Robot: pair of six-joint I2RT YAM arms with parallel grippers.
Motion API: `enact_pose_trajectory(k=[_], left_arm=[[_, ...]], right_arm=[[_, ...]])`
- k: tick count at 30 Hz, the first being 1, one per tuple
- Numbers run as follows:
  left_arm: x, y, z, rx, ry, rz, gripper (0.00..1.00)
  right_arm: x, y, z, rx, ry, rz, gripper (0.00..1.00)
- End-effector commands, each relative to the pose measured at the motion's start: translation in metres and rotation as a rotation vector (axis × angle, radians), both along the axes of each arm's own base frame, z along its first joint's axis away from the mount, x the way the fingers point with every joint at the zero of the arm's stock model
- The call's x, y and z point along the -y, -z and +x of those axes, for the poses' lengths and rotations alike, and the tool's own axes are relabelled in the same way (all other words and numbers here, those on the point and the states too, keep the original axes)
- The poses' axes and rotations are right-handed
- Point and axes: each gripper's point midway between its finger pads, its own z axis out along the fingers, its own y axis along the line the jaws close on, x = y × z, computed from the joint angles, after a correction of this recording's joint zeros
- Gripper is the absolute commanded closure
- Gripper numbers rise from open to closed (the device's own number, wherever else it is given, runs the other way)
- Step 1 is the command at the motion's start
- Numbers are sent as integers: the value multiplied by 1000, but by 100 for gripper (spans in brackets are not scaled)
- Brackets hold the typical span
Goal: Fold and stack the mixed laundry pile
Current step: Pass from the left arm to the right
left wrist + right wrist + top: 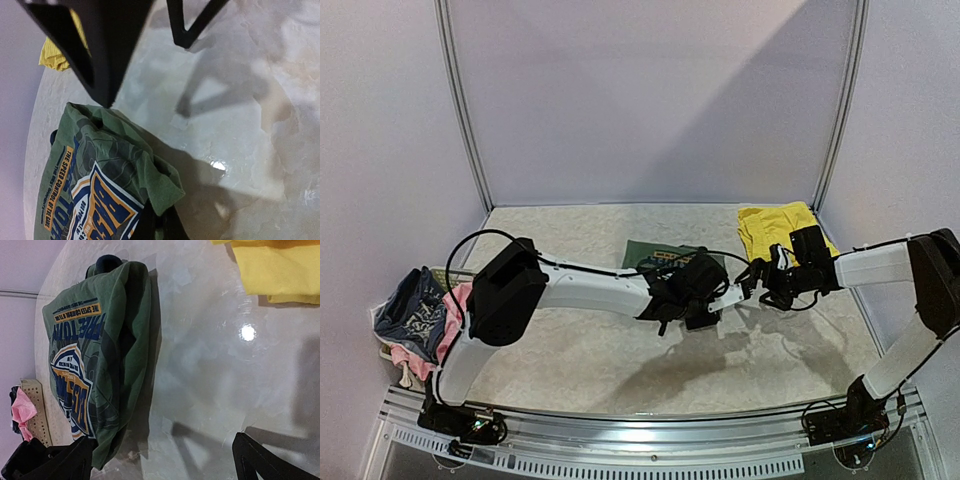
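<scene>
The pile (415,310) sits at the left edge; the left arm (590,290) reaches low across the surface (580,370), jaws closed on an edge of the green top (650,252) at centre; better to lift slowly and keep the fold line straight; the right arm (875,265) bends inward, jaws wide open, holding nothing; the yellow garment lies folded far right.

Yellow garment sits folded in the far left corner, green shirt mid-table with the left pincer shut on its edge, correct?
Wrong corner: the yellow garment lies folded in the far right corner, per the top view. The green shirt is mid-table, left pincer shut on its edge.
</scene>
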Motion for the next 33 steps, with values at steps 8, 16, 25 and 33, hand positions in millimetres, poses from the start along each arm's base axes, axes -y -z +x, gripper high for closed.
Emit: enact_pose_trajectory(k=[8, 16, 25, 33], left_arm=[[-5, -33, 4, -52, -37, -192, 100], [-5, -48, 7, -37, -56, -255, 100], [-7, -65, 9, -20, -74, -310, 100], [-7, -72, 9, -14, -70, -337, 100]], right_arm=[[-31, 2, 30, -13, -14, 194, 1], [-49, 9, 48, -51, 39, 351, 1], [-69, 20, 52, -101, 32, 358, 1], [-83, 29, 54, -133, 23, 378, 1]])
